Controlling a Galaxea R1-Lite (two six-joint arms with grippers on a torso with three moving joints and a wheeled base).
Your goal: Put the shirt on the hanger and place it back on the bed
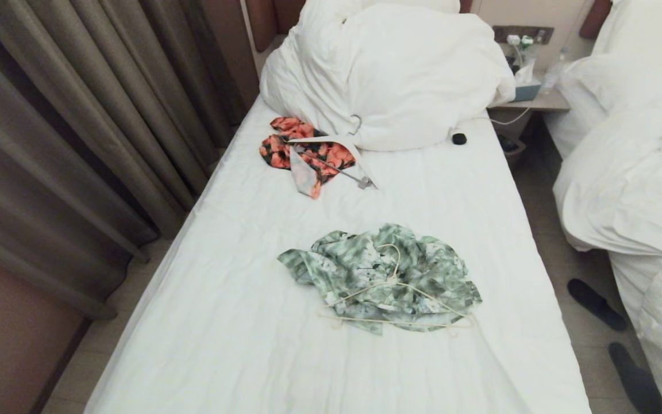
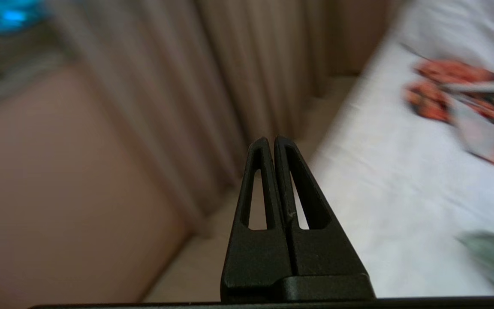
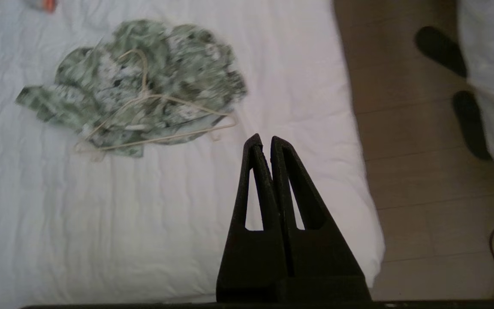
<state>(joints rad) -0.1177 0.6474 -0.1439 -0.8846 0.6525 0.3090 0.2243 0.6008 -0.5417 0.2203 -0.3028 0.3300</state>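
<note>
The shirt (image 1: 377, 273), pale green and white with dark leaves, lies crumpled in the middle of the bed (image 1: 239, 322). The thin cream hanger (image 1: 394, 305) rests flat on top of it, hook pointing toward the pillows. In the right wrist view the shirt (image 3: 165, 73) and hanger (image 3: 152, 137) lie ahead of my right gripper (image 3: 263, 138), which is shut and empty above the bed's near right part. My left gripper (image 2: 268, 139) is shut and empty beside the bed's left edge; a corner of the shirt (image 2: 493, 255) shows there. Neither arm appears in the head view.
An orange-and-black floral garment (image 1: 305, 152) with a thicker white hanger (image 1: 360, 158) lies near the bunched duvet (image 1: 394, 75). Curtains (image 1: 78, 132) flank the left side. A second bed (image 1: 641, 190) and dark slippers (image 1: 595, 303) on the floor are to the right. A nightstand (image 1: 532, 98) stands between the beds.
</note>
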